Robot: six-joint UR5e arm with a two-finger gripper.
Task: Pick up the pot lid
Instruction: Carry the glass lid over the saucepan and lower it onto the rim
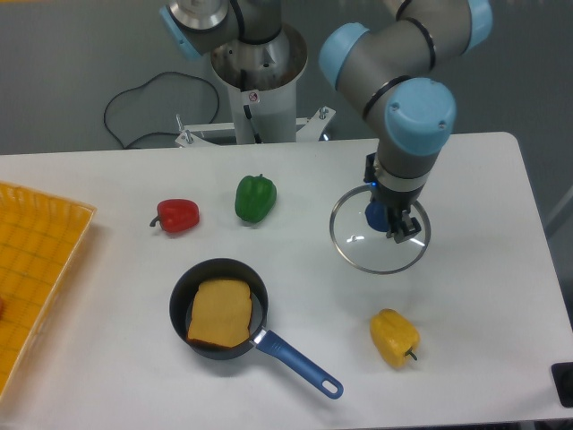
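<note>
The pot lid (380,253) is a clear round one with a thin pale rim and a blue knob (377,215). My gripper (389,206) comes down over it from the upper right, shut on the knob, and partly covers the lid's upper right side. The lid looks roughly level; how high it hangs over the table cannot be told from this view.
A black pan (183,330) with a blue handle holds a flat orange-brown piece (221,313). A yellow pepper (394,337) lies in front of the lid, a green pepper (256,198) and a red pepper (176,216) to its left. An orange surface (40,237) borders the far left.
</note>
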